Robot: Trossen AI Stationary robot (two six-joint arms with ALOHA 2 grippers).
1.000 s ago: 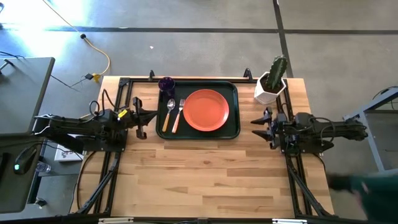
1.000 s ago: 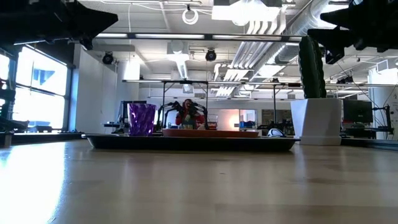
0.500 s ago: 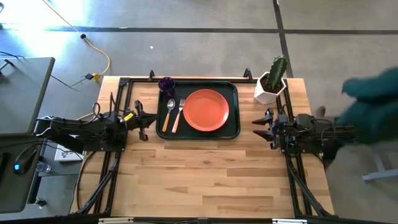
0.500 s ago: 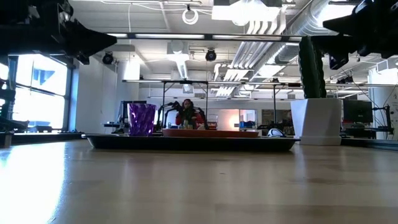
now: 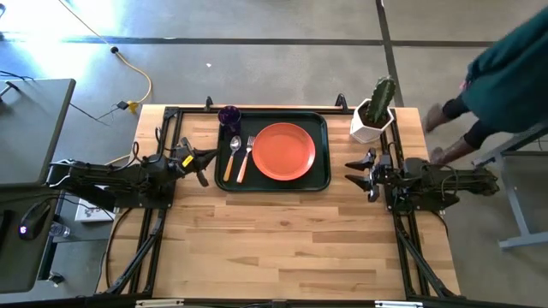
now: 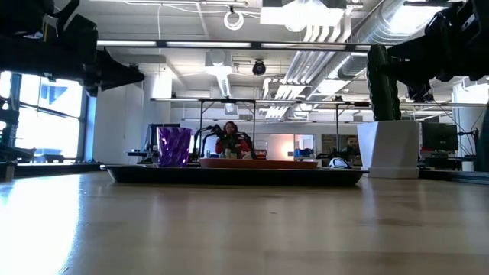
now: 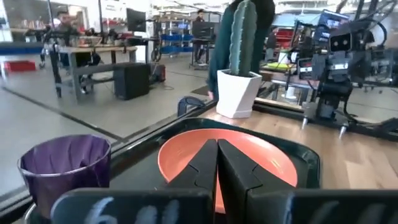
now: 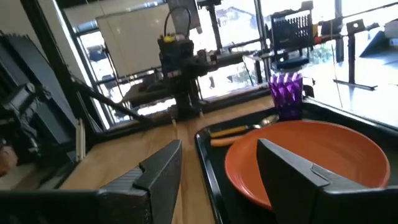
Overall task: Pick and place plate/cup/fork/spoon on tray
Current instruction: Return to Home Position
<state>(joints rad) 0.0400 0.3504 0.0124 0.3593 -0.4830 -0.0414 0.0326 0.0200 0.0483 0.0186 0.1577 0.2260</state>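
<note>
The tray [image 5: 323, 150] carries all four items: the plate [image 5: 283, 151] on its half nearer the right gripper [image 5: 358, 172], the fork [image 5: 246, 157] and spoon [image 5: 231, 155] side by side between the plate and the left gripper [image 5: 203, 167], and the cup [image 5: 229, 115] in the tray corner on the left gripper's side, at the far edge. By this layout the placing looks complete.

Left gripper: just off the tray's short edge, empty, fingers [image 7: 239, 171] pressed together, pointing across the plate. Right gripper: apart from the opposite short edge, empty, fingers [image 8: 163, 167] spread, facing the plate. A cactus pot [image 5: 371, 120] stands on the table beside the tray's far corner, near the right gripper.

Risks, as judged:
- A forward and downward move of the left gripper could strike the tray rim and shift the tray, sliding the fork and spoon or tipping the light cup.
- A sideways swing of the right arm could knock the cactus pot.
- A person [image 5: 505, 73] stands close behind the right arm; any fast retraction there risks contact.
</note>
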